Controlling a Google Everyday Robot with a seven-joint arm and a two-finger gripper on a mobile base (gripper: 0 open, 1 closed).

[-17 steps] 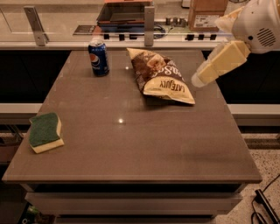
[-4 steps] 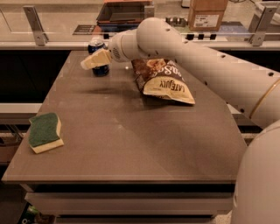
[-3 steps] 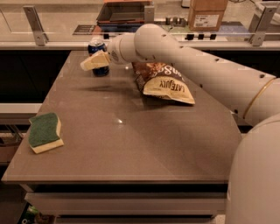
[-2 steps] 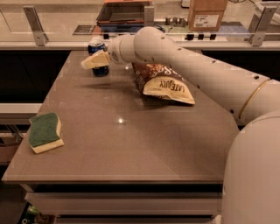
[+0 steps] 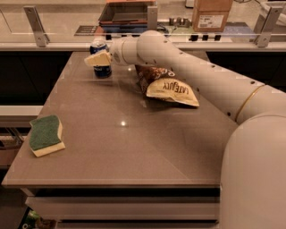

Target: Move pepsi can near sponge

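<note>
The pepsi can (image 5: 102, 70), dark blue with a silver top, stands upright at the far left of the brown table (image 5: 134, 152). My gripper (image 5: 97, 59) is at the can, reaching in from the right, and its cream tip covers the can's middle. The sponge (image 5: 44, 135), green on top with a pale yellow base, lies flat near the table's left edge toward the front, well apart from the can. My white arm (image 5: 201, 76) stretches across the table's right side.
A brown-and-cream chip bag (image 5: 170, 87) lies just right of the can, partly under my arm. Behind the table runs a counter with a dark tray (image 5: 125, 15), a cardboard box (image 5: 212, 13) and metal posts (image 5: 35, 20).
Since the oldest frame my arm has swung from the table's right side over to the can. Over the last second it has hardly moved. The can and the sponge are where they were.
</note>
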